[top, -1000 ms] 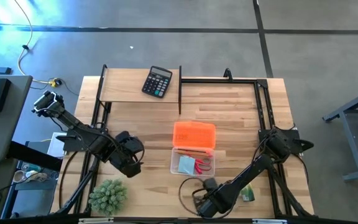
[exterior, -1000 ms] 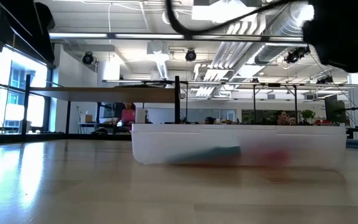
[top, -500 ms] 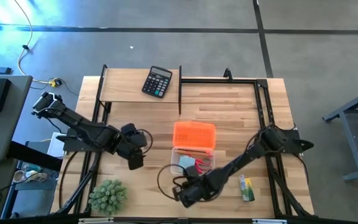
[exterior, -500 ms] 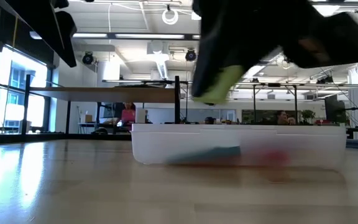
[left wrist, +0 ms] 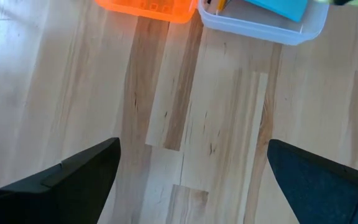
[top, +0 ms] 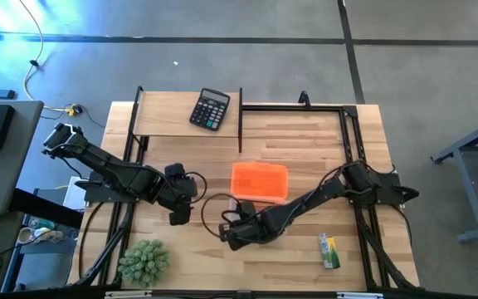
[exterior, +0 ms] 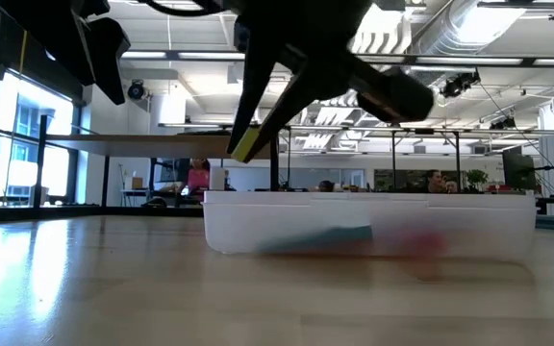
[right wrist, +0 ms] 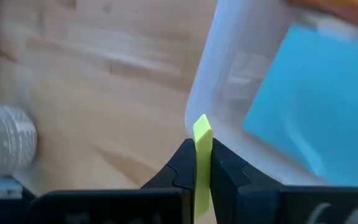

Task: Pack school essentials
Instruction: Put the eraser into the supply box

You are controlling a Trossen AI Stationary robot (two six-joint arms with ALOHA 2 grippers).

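My right gripper (top: 230,233) hovers over the near left corner of the clear box (right wrist: 211,87) and is shut on the tiny yellow block (right wrist: 202,144), which also shows as the yellow block (exterior: 247,145) above the box (exterior: 368,225) in the low view. The light-blue notepad (right wrist: 308,115) lies in the box. Something red (exterior: 419,240) shows blurred through its wall. The green-yellow packet (top: 329,251) lies flat on the table to the box's right. My left gripper (top: 178,204) is open, left of the box, over bare wood (left wrist: 191,186). My right gripper pinches the yellow block (right wrist: 201,163) between its two fingers (right wrist: 183,169). One end of the block sticks out past the fingertips. It is lifted clear of the table, above the box's rim. The fingers slant down from above in the low view.
The orange lid (top: 260,180) lies beside the box on its far side. A black calculator (top: 210,109) sits at the far edge and a spiky green plant (top: 145,261) at the near left corner. Black frame rails (top: 241,116) stand on the far half.
My right gripper has moved from the near edge beside the packet toward the left and the far edge, to the box's near left corner, carrying the yellow block. My left gripper has edged a little toward the box.
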